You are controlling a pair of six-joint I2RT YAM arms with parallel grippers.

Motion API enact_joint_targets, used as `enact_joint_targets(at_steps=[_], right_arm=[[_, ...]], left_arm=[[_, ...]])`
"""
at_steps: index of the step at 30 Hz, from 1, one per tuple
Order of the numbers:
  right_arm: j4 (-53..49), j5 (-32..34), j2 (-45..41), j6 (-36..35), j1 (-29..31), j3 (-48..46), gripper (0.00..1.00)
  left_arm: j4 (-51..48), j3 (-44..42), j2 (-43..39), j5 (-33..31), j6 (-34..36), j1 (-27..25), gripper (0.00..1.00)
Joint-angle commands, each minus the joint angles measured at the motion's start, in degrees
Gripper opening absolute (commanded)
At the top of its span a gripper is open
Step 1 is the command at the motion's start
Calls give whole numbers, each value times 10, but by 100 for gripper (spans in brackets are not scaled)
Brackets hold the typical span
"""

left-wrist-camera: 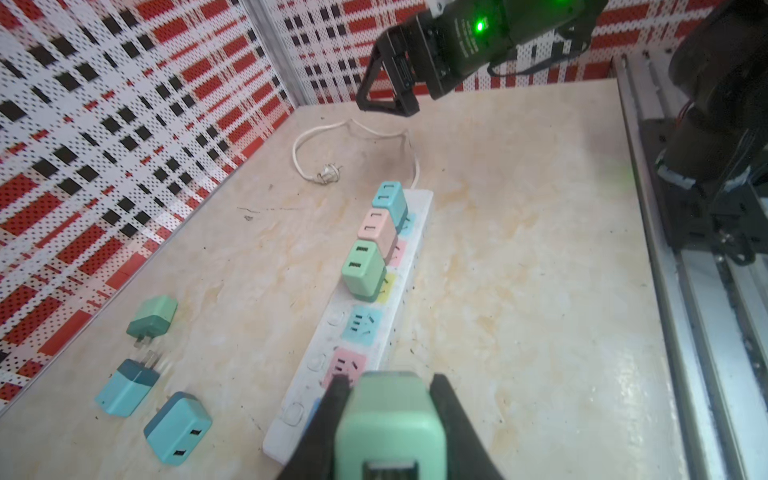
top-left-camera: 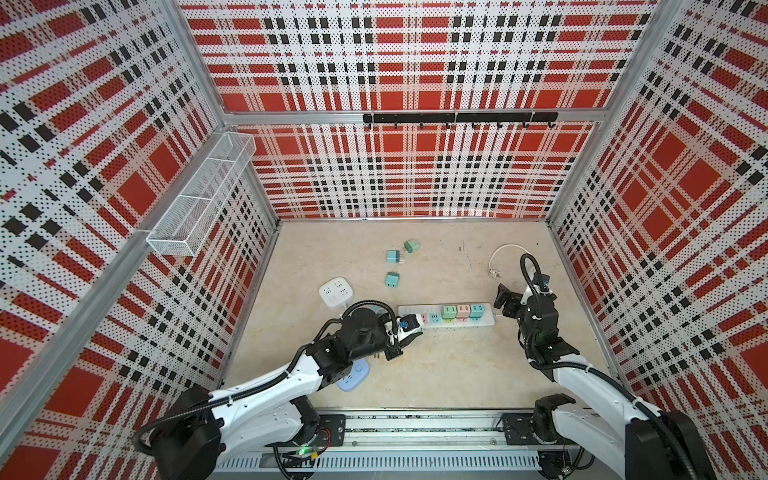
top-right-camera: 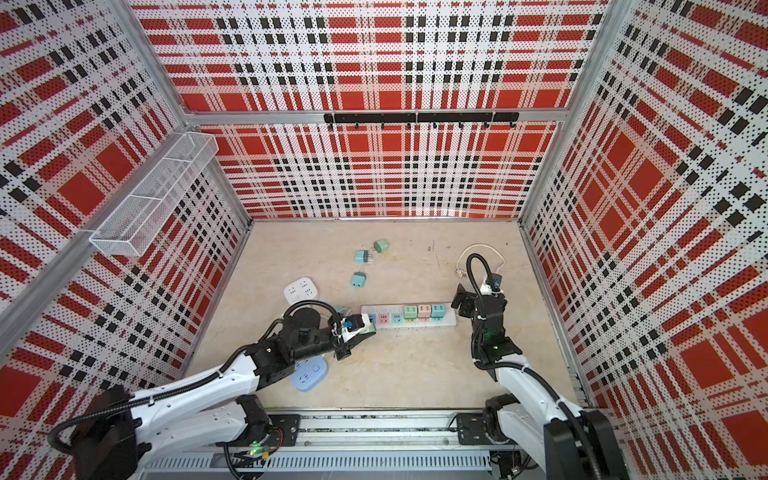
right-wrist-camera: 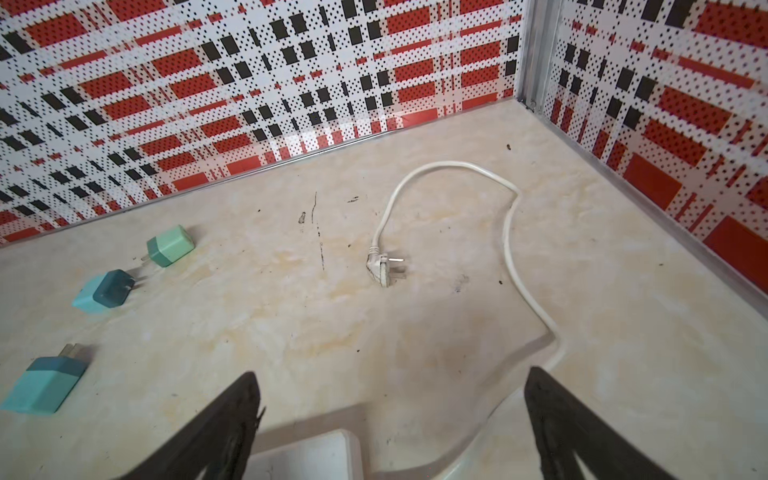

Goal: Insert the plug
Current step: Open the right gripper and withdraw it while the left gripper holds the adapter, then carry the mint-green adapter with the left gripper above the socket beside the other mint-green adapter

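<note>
Your left gripper (left-wrist-camera: 389,384) is clamped tight on the mint-green plug (left-wrist-camera: 388,432), its black fingers (left-wrist-camera: 328,409) pressed against either side of the body. It holds the plug at the left end of the white power strip (left-wrist-camera: 422,199), as both top views show. The left wrist view puts the plug's front edge right at the pink socket (left-wrist-camera: 349,365). Whether its prongs have met any slot cannot be told. Farther along the strip, a green charger (left-wrist-camera: 361,266), a pink charger (left-wrist-camera: 376,224) and a teal charger (left-wrist-camera: 388,199) stand seated side by side. Your right gripper (right-wrist-camera: 392,374) hangs over the strip's opposite end, jaws spread wide with nothing between them. There the white cord (right-wrist-camera: 446,163) loops away to its own loose plug head (right-wrist-camera: 386,270). Three spare chargers (top-left-camera: 391,280) lie well apart from the strip on the marble-look table (top-left-camera: 436,374).
</note>
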Motion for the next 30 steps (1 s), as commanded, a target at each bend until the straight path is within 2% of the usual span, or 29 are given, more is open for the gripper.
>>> enact_joint_targets(at_steps=[1,7,12,16,23,28,30], right_arm=[[47,-31,24,15,-4,3,100],[31,-18,54,22,-4,23,100],[49,-26,29,21,-4,2,100],[55,-5,7,29,-4,-16,100],[59,-26,17,23,-4,-11,100],[58,-21,20,24,-4,-8,100],[57,-23,23,24,-4,-6,100]], left_arm=[[-31,40,33,11,19,-6,0],[-33,73,99,17,22,-8,0],[-50,98,154,18,27,-9,0],[-59,117,192,14,33,-10,0],[-116,177,261,21,48,-10,0],[-125,206,288,13,78,-4,0],[-135,226,305,28,98,6,0]])
